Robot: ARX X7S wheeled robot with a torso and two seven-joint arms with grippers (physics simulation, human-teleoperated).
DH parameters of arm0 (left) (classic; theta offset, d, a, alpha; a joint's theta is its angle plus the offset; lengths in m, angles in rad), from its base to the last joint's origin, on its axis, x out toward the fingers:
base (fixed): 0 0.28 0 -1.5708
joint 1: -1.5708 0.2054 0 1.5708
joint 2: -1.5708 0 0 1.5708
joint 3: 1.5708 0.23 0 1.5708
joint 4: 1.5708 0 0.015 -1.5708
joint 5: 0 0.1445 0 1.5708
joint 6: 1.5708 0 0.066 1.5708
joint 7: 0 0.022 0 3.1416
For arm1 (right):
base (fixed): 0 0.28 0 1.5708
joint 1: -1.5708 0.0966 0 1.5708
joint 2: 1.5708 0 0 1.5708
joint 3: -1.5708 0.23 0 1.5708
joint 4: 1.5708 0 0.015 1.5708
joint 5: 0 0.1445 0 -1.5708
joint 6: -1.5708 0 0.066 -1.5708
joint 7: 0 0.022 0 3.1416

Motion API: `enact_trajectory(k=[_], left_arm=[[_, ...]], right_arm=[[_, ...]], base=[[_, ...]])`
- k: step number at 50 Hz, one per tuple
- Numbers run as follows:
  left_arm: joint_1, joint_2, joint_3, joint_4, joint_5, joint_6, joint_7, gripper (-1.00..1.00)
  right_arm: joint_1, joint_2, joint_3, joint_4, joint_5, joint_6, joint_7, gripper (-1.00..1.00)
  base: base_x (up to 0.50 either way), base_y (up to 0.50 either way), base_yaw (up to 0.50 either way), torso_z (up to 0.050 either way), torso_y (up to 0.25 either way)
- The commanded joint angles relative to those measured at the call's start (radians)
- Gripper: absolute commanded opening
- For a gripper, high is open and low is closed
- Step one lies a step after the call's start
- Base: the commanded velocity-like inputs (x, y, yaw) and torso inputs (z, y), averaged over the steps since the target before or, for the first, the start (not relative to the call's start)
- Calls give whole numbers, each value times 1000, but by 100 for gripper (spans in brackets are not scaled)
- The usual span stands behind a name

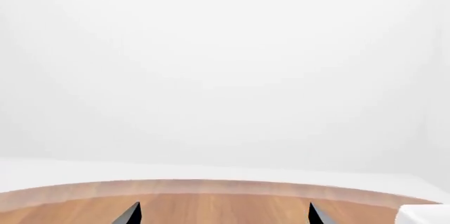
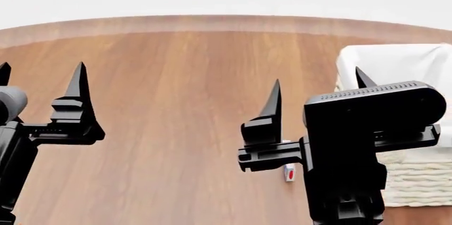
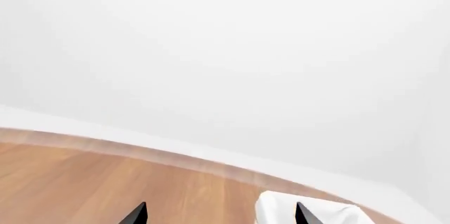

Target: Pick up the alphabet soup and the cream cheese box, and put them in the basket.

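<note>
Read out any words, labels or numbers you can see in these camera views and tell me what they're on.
No readable text in any view.
Cream cheese box: only a sliver shows behind the right gripper, with a red mark and a blue speck; too small to read.
Basket, table, left gripper: no print.

Bare simulated room: wooden table (image 2: 177, 103), blank white walls (image 1: 225, 66)

text: none legible | cream cheese box (image 2: 289, 172): red mark only, print too small to read
</note>
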Motion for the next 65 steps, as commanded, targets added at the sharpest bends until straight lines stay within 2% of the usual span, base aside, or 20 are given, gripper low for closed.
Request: enact_trajectory(k=[1,14,26,32,33,34,35,36,39,43,44,47,52,57,62,65], left_arm=[[1,-7,5,-1,-8,6,-7,100],[6,-15,10,-7,-15,15,-13,100],[8,-20,18,-12,-20,23,-20,100],[11,-27,22,-13,-21,26,-22,100],[9,-30,23,-14,-21,25,-21,100],[7,-30,23,-15,-21,25,-22,100],[3,-31,24,-18,-21,24,-23,100],[1,-32,24,-19,-22,24,-23,100],[-2,-34,23,-11,-27,17,-26,100],[-7,-37,19,-7,-33,10,-30,100],[-9,-38,18,-5,-35,7,-31,100],[-11,-40,20,-6,-36,8,-33,100],[-14,-40,22,-12,-37,12,-36,100],[-14,-44,21,-14,-40,13,-38,100],[-13,-47,21,-17,-41,19,-39,100],[-12,-49,22,-20,-41,23,-39,100]], right_arm=[[2,2,-3,4,5,-2,3,100],[-5,6,-10,16,8,-14,7,100],[-14,11,-11,8,15,-17,8,100],[46,-18,48,-4,76,158,-28,100],[89,-21,63,-27,82,280,-24,100],[107,-29,85,-43,85,320,-25,100],[145,-23,120,-62,134,410,-23,100],[150,-1,145,-49,232,410,51,100],[230,165,274,85,682,410,482,100],[294,268,252,214,1282,359,1082,100],[303,308,216,241,1432,327,1172,100],[313,358,178,256,1833,274,1252,100],[326,459,66,287,2074,120,1411,100],[295,509,60,269,2162,42,1434,100],[246,613,-5,225,2249,-34,1464,100],[218,641,-3,208,2235,-54,1453,100]], base=[[500,0,0,0,0],[500,0,0,0,1],[0,0,0,0,1],[0,0,0,0,0],[0,0,0,0,0],[0,0,0,0,0],[0,0,0,0,0],[0,0,0,0,0],[0,0,0,0,0],[0,0,0,0,0],[0,0,0,0,0],[0,0,0,0,0],[0,0,0,0,0],[0,0,0,0,0],[0,0,0,0,0],[0,0,0,0,0]])
